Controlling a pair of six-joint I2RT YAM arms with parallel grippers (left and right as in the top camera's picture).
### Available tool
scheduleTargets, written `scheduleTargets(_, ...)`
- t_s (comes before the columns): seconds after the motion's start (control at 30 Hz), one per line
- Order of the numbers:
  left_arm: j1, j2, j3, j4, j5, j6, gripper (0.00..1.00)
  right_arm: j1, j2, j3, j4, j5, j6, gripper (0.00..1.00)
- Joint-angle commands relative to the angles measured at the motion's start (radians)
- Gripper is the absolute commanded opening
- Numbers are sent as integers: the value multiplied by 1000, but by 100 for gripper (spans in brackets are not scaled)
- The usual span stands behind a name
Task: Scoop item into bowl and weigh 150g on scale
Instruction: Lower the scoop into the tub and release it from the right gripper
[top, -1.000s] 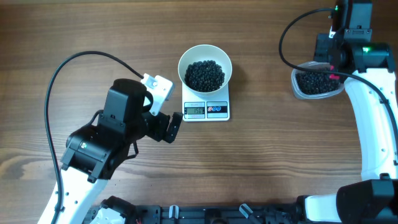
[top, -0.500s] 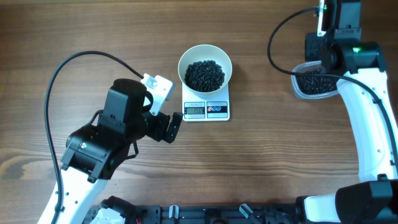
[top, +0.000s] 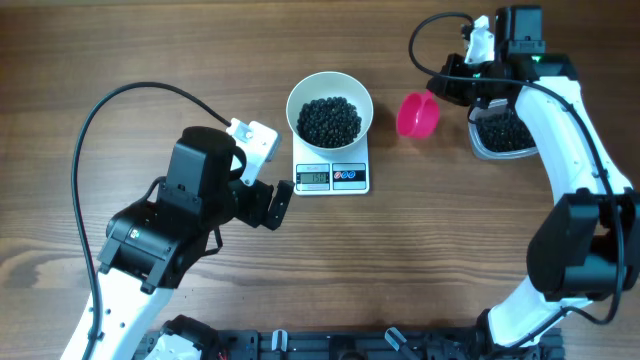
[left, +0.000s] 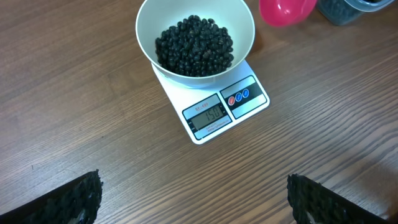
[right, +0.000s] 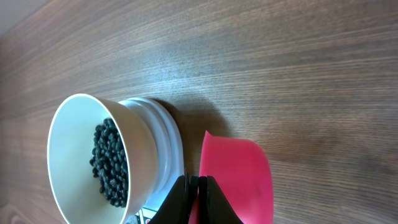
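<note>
1. Pink scoop (top: 417, 115) hangs just right of the scale (top: 332, 176), between it and the clear tub (top: 510, 135). The right gripper (right: 194, 186) has its fingers pinched together on the scoop's handle end.
2. Black pellets (left: 194, 45) sit heaped in the white bowl (left: 244, 37), which rests squarely on the scale's platform. More pellets lie in the tub, further right of the scale.
3. No pellets show inside the scoop from overhead, so it looks empty.
4. On the scale's left, the left gripper (top: 275, 200) waits high over the tabletop (top: 150, 40), fingers spread wide, holding nothing.
5. Here's the relation that matters: the bowl lies left of the scoop, and the scoop's long axis points from the right gripper towards the bowl. The right arm is the nearer, working one.
6. The display seems to read the target, so I'd expect the scoop to be parked rather than another pour.
</note>
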Motion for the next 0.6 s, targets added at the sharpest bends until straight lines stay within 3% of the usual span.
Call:
scheduleTargets(0.0,5,-4,13,3,12,8,100,2,57,1,3,-45,11,4)
scheduleTargets(0.27,5,-4,13,3,12,8,100,2,81,1,-19,138,7,8)
scheduleTargets(0.3,5,-4,13,3,12,8,100,3,81,1,-20,137,-1,4)
scheduleTargets(0.47,5,-4,13,3,12,8,100,-16,33,2,31,-66,4,4)
scheduleTargets(0.57,5,-4,13,3,12,8,100,-105,-67,2,35,-64,10,4)
